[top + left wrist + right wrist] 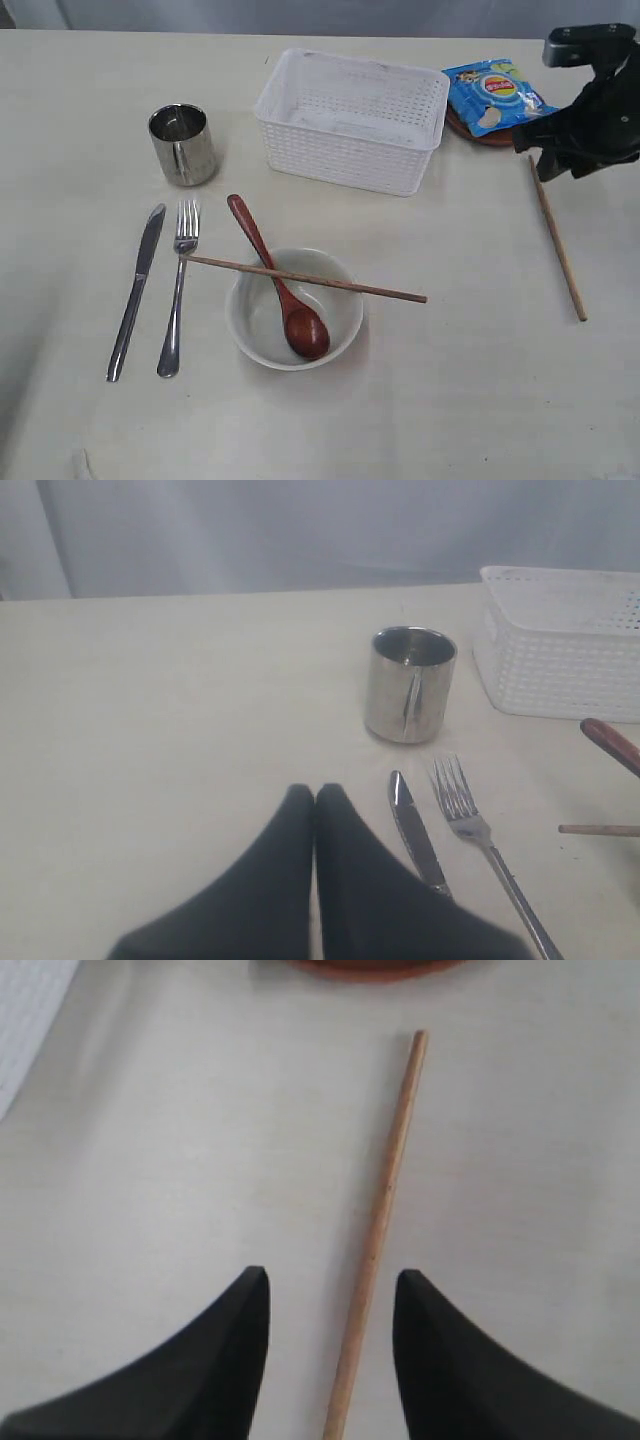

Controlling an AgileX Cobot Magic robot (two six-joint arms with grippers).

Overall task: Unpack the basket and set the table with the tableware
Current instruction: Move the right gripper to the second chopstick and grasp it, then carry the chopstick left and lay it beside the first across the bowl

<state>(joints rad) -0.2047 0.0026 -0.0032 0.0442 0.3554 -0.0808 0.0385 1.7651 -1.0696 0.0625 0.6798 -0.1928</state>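
Observation:
The white basket (pixel 350 120) stands empty at the back of the table (pixel 480 400). To the left of it lie the steel cup (pixel 183 145), knife (pixel 136 290) and fork (pixel 177 287). The white bowl (pixel 250 310) holds the wooden spoon (pixel 280 285), and one chopstick (pixel 300 278) rests across its rim. The other chopstick (pixel 558 238) (pixel 385 1200) lies at the right, passing between the open fingers of my right gripper (pixel 330 1278), which hangs above it. My left gripper (pixel 315 792) is shut and empty, beside the knife (pixel 415 830), fork (pixel 480 835) and cup (pixel 409 683).
A blue chip bag (pixel 495 95) lies on the brown plate (pixel 478 135) right of the basket; the plate's rim (pixel 375 968) shows just beyond the chopstick's tip. A corner of the basket (pixel 560 640) (pixel 25 1020) appears in both wrist views.

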